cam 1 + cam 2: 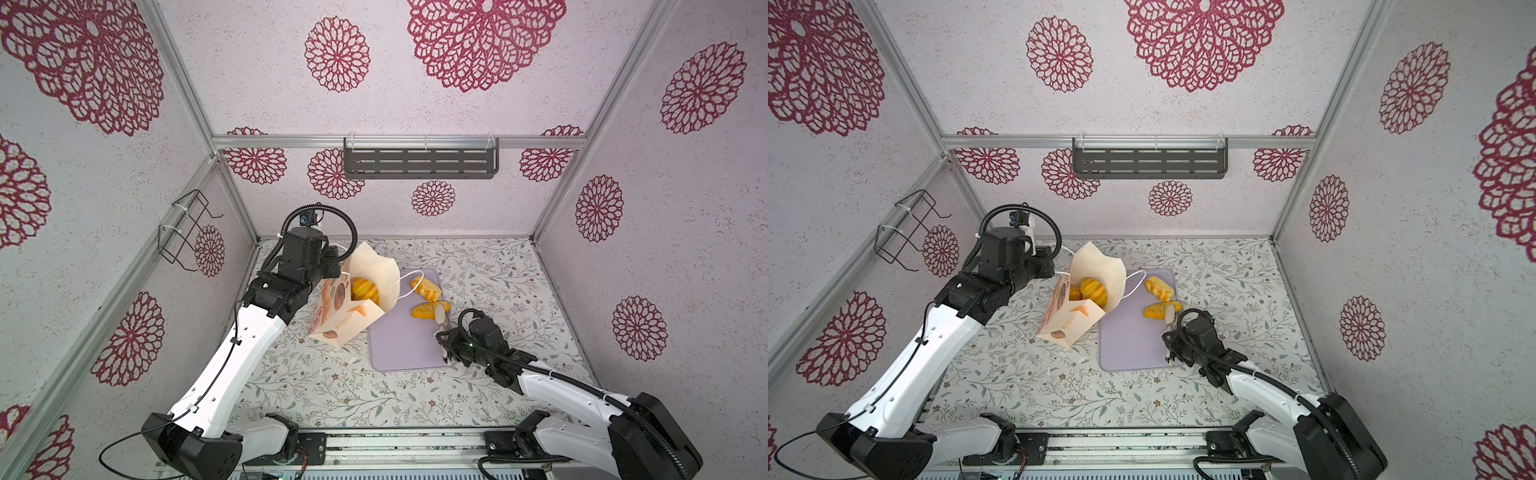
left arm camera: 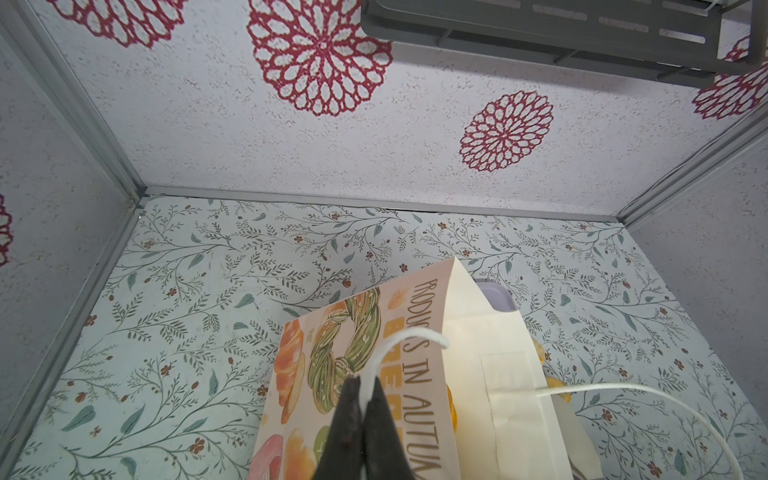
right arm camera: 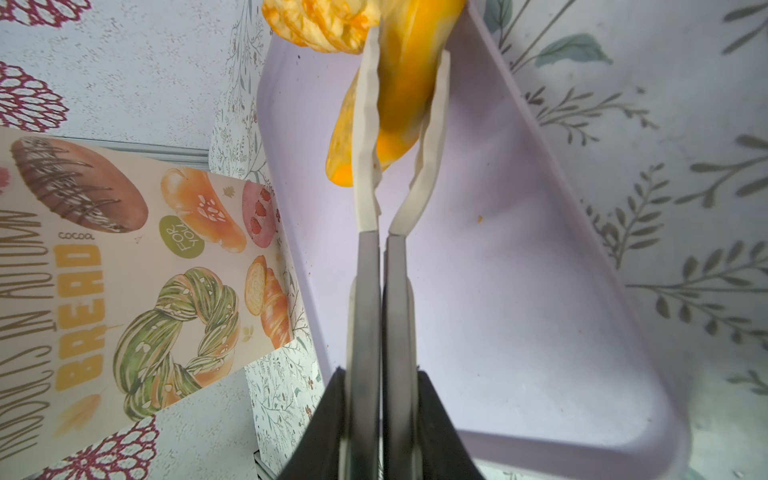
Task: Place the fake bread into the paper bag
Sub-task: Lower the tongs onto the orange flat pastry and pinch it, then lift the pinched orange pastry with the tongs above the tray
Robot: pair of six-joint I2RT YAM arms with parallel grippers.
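Toward the far-left corner of the tabletop [image 1: 316, 399], the left gripper [image 2: 360, 380] is pinched fully closed on the bag's cord [image 2: 411, 333]. I judge this pull is what props the bag [image 1: 340, 320] up and leaves its mouth gaping toward the tray. The bag leans, printed face turned to the front edge, with its base on the tabletop just left of the tray [image 1: 399, 349]. Bread [image 1: 365, 289] already lies inside. A top view shows a second piece [image 1: 1075, 293] beside it, but the paper walls hide anything deeper, so the count inside cannot be told. In both top views the left arm covers its own fingers.

The tray lies mid-tabletop. One piece lies at its far edge. Nearer, a loaf [image 3: 409, 83] is clamped between the white tips of tongs [image 3: 368, 270], whose grey arms the right gripper [image 3: 380, 372] squeezes together. This is likely so that the soft piece can be carried and dropped into the narrow mouth without the jaws crushing it. Whether the loaf rests on the tray or hangs clear of it cannot be made out, and its far end is cut off in the wrist view.
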